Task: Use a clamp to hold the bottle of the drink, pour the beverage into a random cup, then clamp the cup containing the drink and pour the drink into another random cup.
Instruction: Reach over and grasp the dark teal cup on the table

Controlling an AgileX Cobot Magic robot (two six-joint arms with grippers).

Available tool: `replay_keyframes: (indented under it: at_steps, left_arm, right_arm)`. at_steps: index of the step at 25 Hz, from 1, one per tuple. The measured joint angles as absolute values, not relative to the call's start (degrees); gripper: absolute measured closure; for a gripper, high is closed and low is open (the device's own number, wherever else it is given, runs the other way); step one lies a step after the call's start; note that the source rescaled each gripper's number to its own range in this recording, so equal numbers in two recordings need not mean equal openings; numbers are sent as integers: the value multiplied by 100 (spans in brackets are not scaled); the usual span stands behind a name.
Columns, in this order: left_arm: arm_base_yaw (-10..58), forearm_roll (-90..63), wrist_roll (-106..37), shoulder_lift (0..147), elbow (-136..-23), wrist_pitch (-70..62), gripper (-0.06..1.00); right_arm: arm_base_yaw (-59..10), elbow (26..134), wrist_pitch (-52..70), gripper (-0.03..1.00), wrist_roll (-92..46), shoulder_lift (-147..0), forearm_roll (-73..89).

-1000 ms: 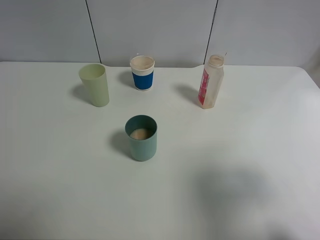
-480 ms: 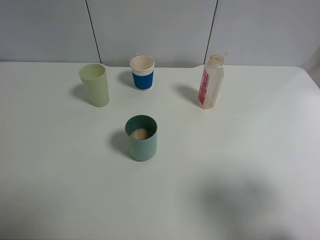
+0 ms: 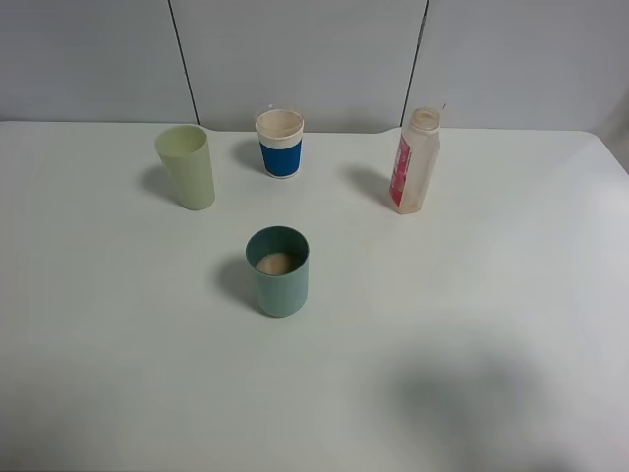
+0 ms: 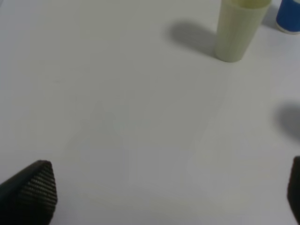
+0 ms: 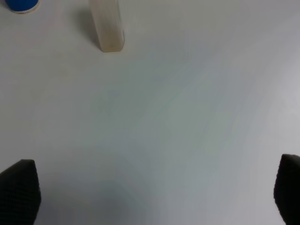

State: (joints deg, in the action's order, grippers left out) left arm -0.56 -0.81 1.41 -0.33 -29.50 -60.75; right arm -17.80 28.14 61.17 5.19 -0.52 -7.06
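Note:
The drink bottle [image 3: 415, 162], translucent with a red label and no cap, stands upright at the back right; its base shows in the right wrist view [image 5: 108, 27]. A teal cup [image 3: 277, 270] at the centre holds a little beige drink. A pale green cup [image 3: 187, 166] stands at the back left and shows in the left wrist view [image 4: 236, 29]. A blue-and-white paper cup [image 3: 280, 144] stands at the back centre. My left gripper [image 4: 164, 190] and right gripper [image 5: 152, 192] are open and empty, out of the exterior view, well short of the objects.
The white table [image 3: 472, 324] meets a grey panelled wall at the back. A soft shadow lies on the table at the front right. The blue cup's base shows at the edge of both wrist views [image 4: 289, 16] [image 5: 19, 4].

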Motion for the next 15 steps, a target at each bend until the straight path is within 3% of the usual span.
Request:
replay_keyframes:
  at_steps: [15]
  left_arm:
    - [-56,-81,141,-33,-2950,-6075,-6]
  right_arm:
    - [-1780,2814,6117,-3,519,-52,-706]
